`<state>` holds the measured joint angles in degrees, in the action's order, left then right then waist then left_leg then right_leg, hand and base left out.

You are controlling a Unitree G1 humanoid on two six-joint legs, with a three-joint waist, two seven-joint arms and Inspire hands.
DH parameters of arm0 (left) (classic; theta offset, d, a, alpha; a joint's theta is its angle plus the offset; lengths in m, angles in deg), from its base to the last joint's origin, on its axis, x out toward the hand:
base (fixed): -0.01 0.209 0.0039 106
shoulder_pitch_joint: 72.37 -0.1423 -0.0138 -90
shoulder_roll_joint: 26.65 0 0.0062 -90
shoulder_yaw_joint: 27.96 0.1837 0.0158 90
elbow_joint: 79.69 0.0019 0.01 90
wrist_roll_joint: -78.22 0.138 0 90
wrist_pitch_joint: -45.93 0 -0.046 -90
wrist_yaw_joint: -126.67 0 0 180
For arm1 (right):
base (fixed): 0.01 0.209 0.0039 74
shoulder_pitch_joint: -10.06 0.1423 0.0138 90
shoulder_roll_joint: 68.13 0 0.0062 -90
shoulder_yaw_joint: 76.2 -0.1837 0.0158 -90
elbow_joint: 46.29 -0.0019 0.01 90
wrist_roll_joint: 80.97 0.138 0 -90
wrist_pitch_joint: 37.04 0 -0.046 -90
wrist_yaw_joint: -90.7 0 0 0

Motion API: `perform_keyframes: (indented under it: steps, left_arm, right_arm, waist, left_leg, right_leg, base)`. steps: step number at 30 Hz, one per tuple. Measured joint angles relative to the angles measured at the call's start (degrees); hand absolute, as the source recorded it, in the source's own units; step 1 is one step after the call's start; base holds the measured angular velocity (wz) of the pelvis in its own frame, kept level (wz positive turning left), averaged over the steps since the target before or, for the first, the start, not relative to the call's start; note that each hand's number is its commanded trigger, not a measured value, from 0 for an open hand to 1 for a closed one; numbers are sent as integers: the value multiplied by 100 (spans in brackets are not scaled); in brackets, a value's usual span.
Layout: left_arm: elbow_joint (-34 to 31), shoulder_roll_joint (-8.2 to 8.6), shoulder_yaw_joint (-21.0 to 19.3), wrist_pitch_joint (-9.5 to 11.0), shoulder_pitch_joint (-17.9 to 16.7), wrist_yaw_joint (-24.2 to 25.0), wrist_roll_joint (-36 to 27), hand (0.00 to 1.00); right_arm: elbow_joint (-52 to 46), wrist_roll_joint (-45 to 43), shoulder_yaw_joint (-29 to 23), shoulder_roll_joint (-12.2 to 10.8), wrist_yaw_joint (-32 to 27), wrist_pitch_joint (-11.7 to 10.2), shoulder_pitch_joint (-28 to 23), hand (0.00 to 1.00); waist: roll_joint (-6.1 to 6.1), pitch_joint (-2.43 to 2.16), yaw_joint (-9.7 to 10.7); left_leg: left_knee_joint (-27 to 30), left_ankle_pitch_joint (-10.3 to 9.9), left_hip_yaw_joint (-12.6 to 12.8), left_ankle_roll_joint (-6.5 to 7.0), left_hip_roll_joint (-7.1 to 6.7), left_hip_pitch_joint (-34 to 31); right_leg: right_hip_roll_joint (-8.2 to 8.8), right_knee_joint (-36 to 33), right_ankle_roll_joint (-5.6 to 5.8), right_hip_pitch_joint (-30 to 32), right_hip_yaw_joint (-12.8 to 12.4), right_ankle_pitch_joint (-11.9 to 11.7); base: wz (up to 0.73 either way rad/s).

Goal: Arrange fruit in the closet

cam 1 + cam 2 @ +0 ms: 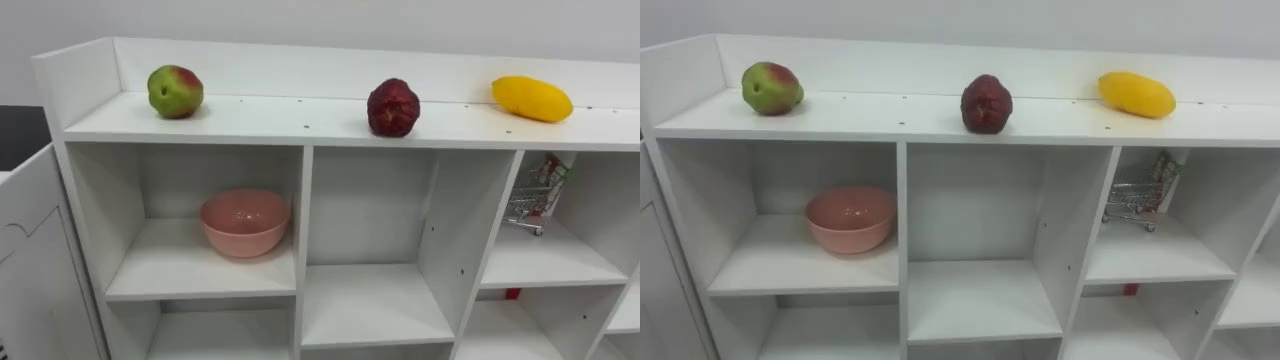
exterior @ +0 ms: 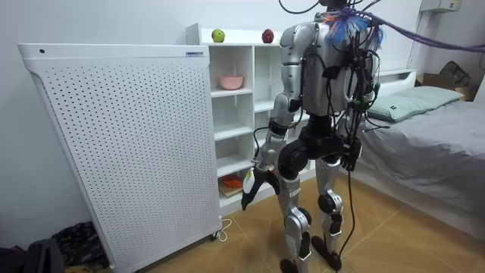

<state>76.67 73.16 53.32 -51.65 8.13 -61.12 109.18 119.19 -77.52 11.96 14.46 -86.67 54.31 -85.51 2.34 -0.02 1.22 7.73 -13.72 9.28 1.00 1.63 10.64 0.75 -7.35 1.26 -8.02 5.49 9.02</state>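
Observation:
Three fruits lie along the top board of the white closet [image 1: 300, 128]: a green-red apple [image 1: 175, 91] at the left, a dark red fruit [image 1: 393, 107] in the middle and a yellow mango [image 1: 532, 98] at the right. In the room view I stand upright facing the closet [image 2: 235, 129], where the apple [image 2: 218, 35] and the red fruit [image 2: 267, 36] show on top. My left hand [image 2: 252, 186] hangs at my thigh with relaxed fingers and holds nothing. My right hand [image 2: 353, 158] hangs low on my other side.
A pink bowl [image 1: 245, 222] sits in the upper left compartment and a small wire shopping cart [image 1: 534, 200] in the upper right one. A tall white perforated panel [image 2: 121, 144] stands to the closet's left. A bed [image 2: 432, 129] lies to my right.

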Motion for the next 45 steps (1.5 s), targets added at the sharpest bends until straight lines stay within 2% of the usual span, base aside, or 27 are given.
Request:
perform_keyframes:
  steps: [7, 13, 16, 19, 22, 25, 29, 31, 34, 36, 41, 45]
  left_arm:
    - [0, -10, 83, -3, 10, -1, -60, 0]
    - [4, -13, 93, 7, 95, -51, -457, 0]
    - [-41, -13, 95, 95, 118, -51, -459, 0]
    - [-207, -23, 52, 201, 131, -51, -459, 0]
    - [-204, -119, 48, 449, 270, -59, -677, 0]
    - [-215, -193, -18, 531, 344, -58, -678, 0]
    - [-217, -261, 1, 571, 372, -58, -690, 0]
    - [-231, -264, 0, 601, 372, -44, -805, 0]
    - [-341, -269, 2, 612, 378, -32, -788, 0]
    - [-348, -268, 18, 644, 394, -24, -773, 0]
    - [-356, -269, 152, 678, 377, -32, -829, 0]
    - [-529, -269, 220, 747, 336, 50, -825, 0]
  right_arm:
    - [-13, -31, 8, 0, -25, 0, 3, 0]
    - [-13, 488, 2, -8, -195, -2, -1, 0]
    - [-18, 865, -58, -13, -248, -17, -1, 0]
    - [-286, 924, -362, -6, -324, -13, 16, 0]
    - [-675, 994, -637, 43, -620, -68, 222, 0]
    - [-1041, 1054, -882, 77, -833, -130, 404, 0]
    - [-2045, 925, -1098, 104, -1312, -245, 625, 0]
    - [-3235, 922, -1086, 101, -1559, -263, 571, 0]
    - [-4360, 841, -1081, 111, -1784, -393, 561, 0]
    - [-5408, 463, -1052, 110, -1952, -487, 542, 0]
    - [-6565, -400, -1001, 106, -2301, -681, 541, 0]
    - [-7338, -838, -878, 107, -2362, -692, 559, 0]
  waist:
    - [-18, 3, 0]
    - [-73, 15, 4]
    - [-91, 18, 13]
    - [-136, 22, 10]
    - [-158, 33, 15]
    - [-167, 27, 19]
    - [-192, 20, 41]
    - [-200, 18, 37]
    - [-165, 16, 51]
    - [-163, 18, 37]
    - [-163, 13, -2]
    - [-187, 10, -18]
  left_leg:
    - [2, 0, 2, 0, 5, -7]
    - [0, 0, 3, 0, -4, -5]
    - [0, 1, 3, 1, -16, -7]
    - [0, 0, 6, 1, -4, -21]
    - [2, 2, 6, 3, -33, -9]
    - [3, 3, 6, 4, -30, -9]
    - [4, 3, 13, 4, -40, -23]
    - [11, 4, 18, 4, -40, -46]
    - [47, 5, 14, 4, -36, -118]
    - [52, 5, 6, 3, -37, -151]
    - [88, 5, -12, 4, -43, -195]
    - [101, 6, -7, 3, -29, -242]
  right_leg:
    - [1, -31, 0, 9, -1, 0]
    - [-5, -31, 0, -1, -63, 0]
    - [-4, -30, 0, -2, -67, 0]
    - [-3, -41, 0, 23, -69, 0]
    - [-4, -49, 0, 25, -70, 0]
    - [-5, -49, 0, 27, -77, 0]
    - [-7, -64, 0, 66, -72, 0]
    - [-6, -63, 0, 112, -77, 0]
    - [-3, -61, 0, 183, -70, 0]
    - [-2, -66, -1, 187, -71, 0]
    - [8, -79, -1, 228, -63, 0]
    - [-1, -137, -1, 308, -70, 0]
  base:
    - [0]
    - [0]
    - [0]
    - [-4]
    - [-4]
    - [0]
    - [0]
    - [0]
    - [0]
    - [0]
    - [-1]
    - [-2]
